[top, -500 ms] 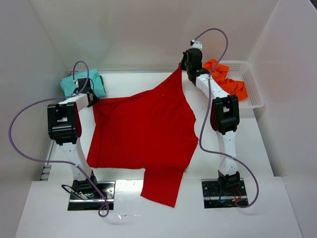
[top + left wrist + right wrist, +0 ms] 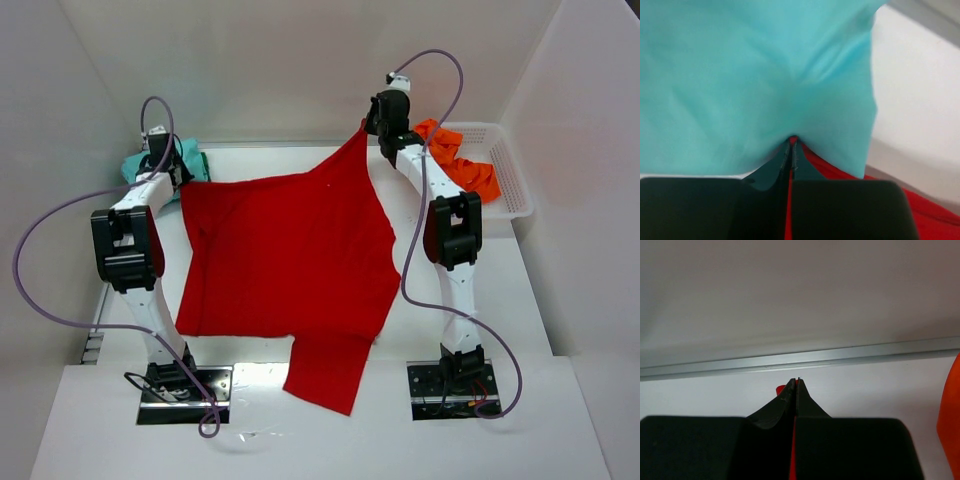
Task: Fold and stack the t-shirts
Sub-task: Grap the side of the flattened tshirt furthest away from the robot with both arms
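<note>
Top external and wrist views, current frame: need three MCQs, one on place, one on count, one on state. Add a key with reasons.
1. Where is the orange t-shirt?
A. In the white basket, far right
B. Flat at the table's centre
C. At the left arm's base

2. How many t-shirts show?
A. Two
B. Three
C. Four

3. The right gripper is:
A. Open, holding nothing
B. Shut on the red t-shirt
C. Shut on the basket's rim

Key:
1 A: it lies bunched in the basket and spills over its left side.
2 B: there is a red one, an orange one and the teal t-shirt.
3 B: the right wrist view shows the fingers pressed together with red cloth between them.
</note>
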`<action>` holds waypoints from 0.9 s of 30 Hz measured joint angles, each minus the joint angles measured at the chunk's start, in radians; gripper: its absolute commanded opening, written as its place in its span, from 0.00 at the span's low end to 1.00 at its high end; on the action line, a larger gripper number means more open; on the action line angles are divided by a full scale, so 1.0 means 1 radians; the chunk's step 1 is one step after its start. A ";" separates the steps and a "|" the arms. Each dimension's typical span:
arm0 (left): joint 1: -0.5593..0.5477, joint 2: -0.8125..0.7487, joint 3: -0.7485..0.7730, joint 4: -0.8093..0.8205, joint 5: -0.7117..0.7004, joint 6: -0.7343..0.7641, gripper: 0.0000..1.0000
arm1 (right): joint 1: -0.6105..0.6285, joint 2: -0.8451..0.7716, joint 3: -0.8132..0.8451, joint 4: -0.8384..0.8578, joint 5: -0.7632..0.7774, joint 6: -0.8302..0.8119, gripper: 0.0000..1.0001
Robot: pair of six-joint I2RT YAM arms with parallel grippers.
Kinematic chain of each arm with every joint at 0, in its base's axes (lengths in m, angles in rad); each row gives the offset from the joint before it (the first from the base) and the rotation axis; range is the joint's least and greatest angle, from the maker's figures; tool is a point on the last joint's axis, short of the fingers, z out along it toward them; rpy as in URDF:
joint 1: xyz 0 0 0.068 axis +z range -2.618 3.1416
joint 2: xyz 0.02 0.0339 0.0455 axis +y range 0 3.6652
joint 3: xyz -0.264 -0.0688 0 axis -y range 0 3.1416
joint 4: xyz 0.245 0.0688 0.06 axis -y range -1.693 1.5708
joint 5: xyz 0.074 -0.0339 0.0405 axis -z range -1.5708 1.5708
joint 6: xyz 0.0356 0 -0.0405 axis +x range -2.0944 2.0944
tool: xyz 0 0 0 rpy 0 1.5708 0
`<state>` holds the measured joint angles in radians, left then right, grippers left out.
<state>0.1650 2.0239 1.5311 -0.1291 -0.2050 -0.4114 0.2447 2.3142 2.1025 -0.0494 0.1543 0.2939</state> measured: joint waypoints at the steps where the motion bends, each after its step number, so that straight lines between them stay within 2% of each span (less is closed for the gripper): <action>1: 0.000 -0.003 0.020 -0.002 0.000 0.018 0.00 | -0.002 0.000 0.008 0.000 0.000 0.000 0.00; 12: 0.000 -0.006 0.210 -0.039 0.025 0.219 0.00 | -0.011 0.001 0.046 -0.010 0.005 0.000 0.00; 24: 0.000 -0.006 0.235 -0.070 0.053 0.311 0.00 | -0.012 0.000 0.043 -0.025 -0.034 0.019 0.00; 27: 0.000 -0.006 0.235 -0.076 0.040 0.327 0.00 | -0.012 -0.044 -0.052 -0.009 -0.046 0.032 0.00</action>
<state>0.1650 2.0182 1.7660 -0.2054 -0.1646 -0.0849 0.2329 2.2700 2.0506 -0.0582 0.1085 0.3256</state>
